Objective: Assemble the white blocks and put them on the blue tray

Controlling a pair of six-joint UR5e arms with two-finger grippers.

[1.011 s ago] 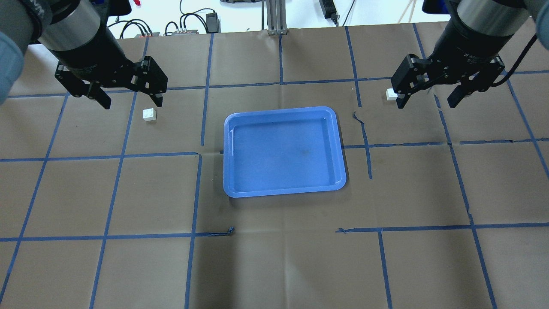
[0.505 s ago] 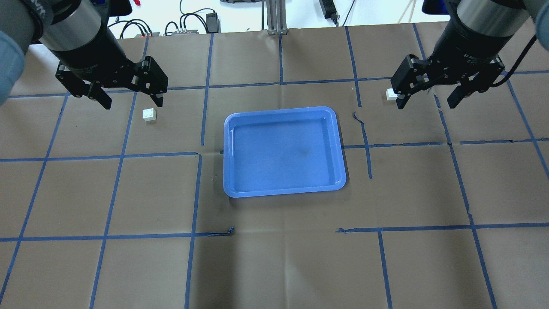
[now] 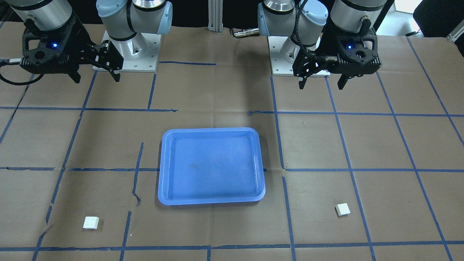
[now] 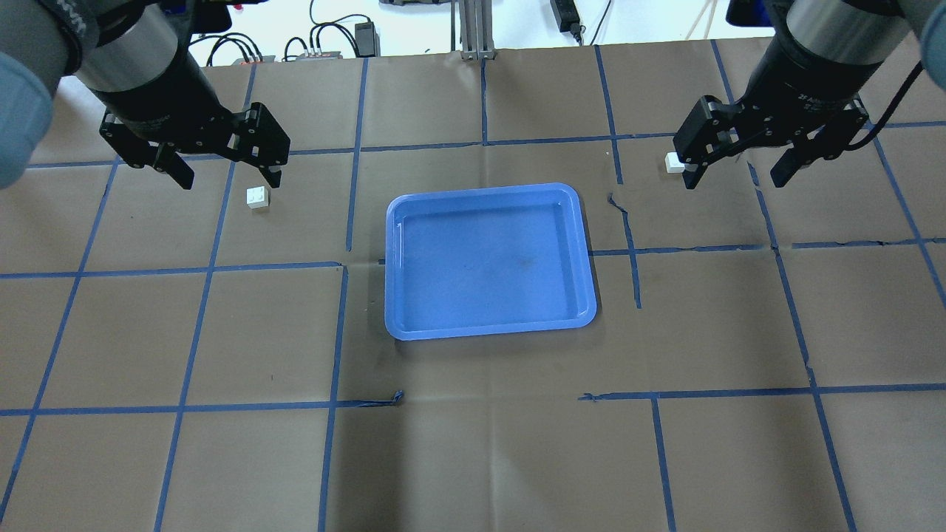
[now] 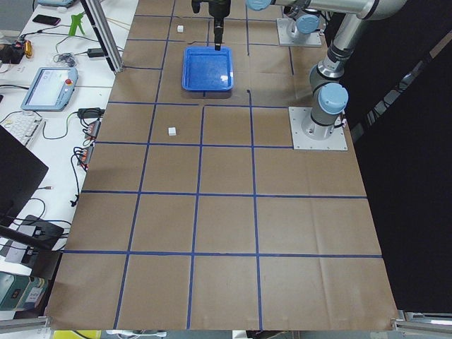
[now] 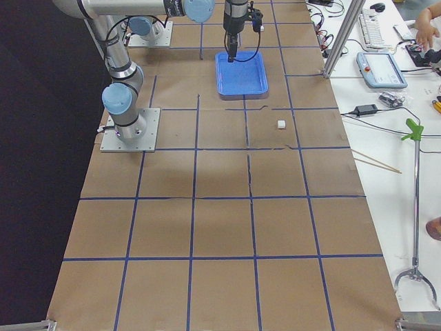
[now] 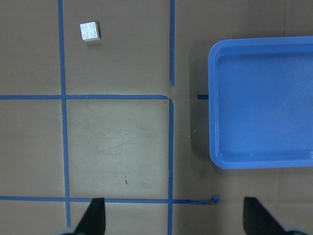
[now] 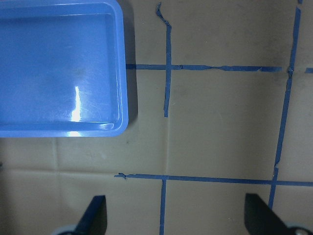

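The blue tray (image 4: 488, 258) lies empty at the table's middle; it also shows in the front view (image 3: 212, 166). One white block (image 4: 258, 197) sits on the table left of the tray, studs up, and shows in the left wrist view (image 7: 90, 31). The other white block (image 4: 673, 162) sits to the right of the tray, partly hidden behind a finger of the right gripper. My left gripper (image 4: 229, 177) hangs open and empty above the table, near the left block. My right gripper (image 4: 735, 179) hangs open and empty, just right of the right block. In the front view both blocks (image 3: 342, 209) (image 3: 90, 222) lie well away from the grippers.
Brown paper with a blue tape grid (image 4: 344, 266) covers the table. Cables and power bricks (image 4: 325, 44) lie beyond the far edge. The arm bases (image 3: 127, 54) stand on the robot's side. The right wrist view shows the tray's corner (image 8: 58, 68).
My left gripper has drifted slightly to the right. My right gripper has hardly moved. Both stay open; the blocks and the tray have not moved.
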